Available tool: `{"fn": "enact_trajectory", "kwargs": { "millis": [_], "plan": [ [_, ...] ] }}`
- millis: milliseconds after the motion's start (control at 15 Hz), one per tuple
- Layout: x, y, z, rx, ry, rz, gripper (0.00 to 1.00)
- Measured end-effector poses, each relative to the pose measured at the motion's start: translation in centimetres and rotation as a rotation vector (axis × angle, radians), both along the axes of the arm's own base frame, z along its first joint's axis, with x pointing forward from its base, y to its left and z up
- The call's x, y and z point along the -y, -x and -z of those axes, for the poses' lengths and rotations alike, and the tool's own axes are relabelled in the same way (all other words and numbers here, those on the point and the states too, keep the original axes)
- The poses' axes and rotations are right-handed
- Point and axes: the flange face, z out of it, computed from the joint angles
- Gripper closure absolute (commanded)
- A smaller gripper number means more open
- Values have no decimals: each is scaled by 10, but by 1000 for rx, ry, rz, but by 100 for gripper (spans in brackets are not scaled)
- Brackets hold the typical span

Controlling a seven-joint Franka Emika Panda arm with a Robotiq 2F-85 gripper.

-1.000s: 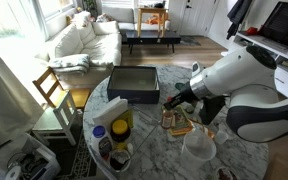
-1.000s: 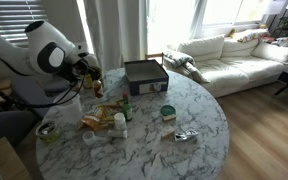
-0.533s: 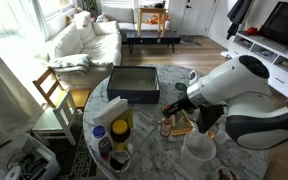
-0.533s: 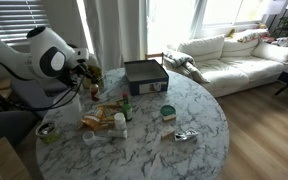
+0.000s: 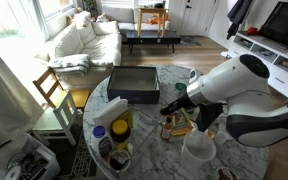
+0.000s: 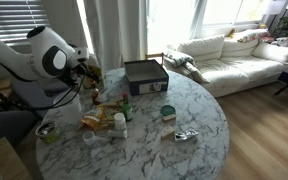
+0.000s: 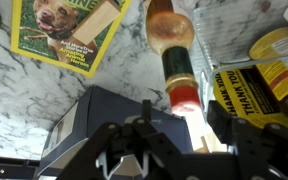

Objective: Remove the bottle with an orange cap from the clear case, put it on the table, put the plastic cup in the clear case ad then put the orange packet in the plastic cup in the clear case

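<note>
My gripper (image 7: pixel 187 128) is open, its fingers on either side of the orange cap of the bottle (image 7: pixel 174 55); I see a gap at each side of the cap. The bottle has an amber body and a dark label and its cap points toward me. In both exterior views the gripper (image 5: pixel 174 106) (image 6: pixel 90 78) hangs over the bottle at the edge of the marbled table (image 5: pixel 149 150) (image 6: pixel 189 115). The translucent plastic cup (image 5: pixel 198 149) stands nearer the front. An orange-yellow "THANK YOU" packet (image 7: pixel 256 88) lies beside the bottle.
A dark rectangular tray (image 5: pixel 134 85) (image 6: pixel 144 72) sits at the far side of the table. A jar with a yellow lid (image 5: pixel 121 121), a dog-picture magazine (image 7: pixel 69 30), a green-lidded tin (image 6: pixel 167 112) and a wooden chair (image 5: pixel 52 90) are close by.
Over the last second the arm has come down slightly and the gripper has dropped a little toward the bottle. In the last half second the gripper was still moving and opening its fingers.
</note>
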Motion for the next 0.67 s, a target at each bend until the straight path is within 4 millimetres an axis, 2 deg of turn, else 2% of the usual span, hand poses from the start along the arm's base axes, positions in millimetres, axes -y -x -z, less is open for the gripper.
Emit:
{"fn": "enact_trajectory", "kwargs": {
  "millis": [133,400,667],
  "plan": [
    [-3,-1,-7,15,-3,-5,0],
    [-8,0,-27,31,-2,-2,0],
    [-13,9,-45,-34,10,32,0]
  ]
}}
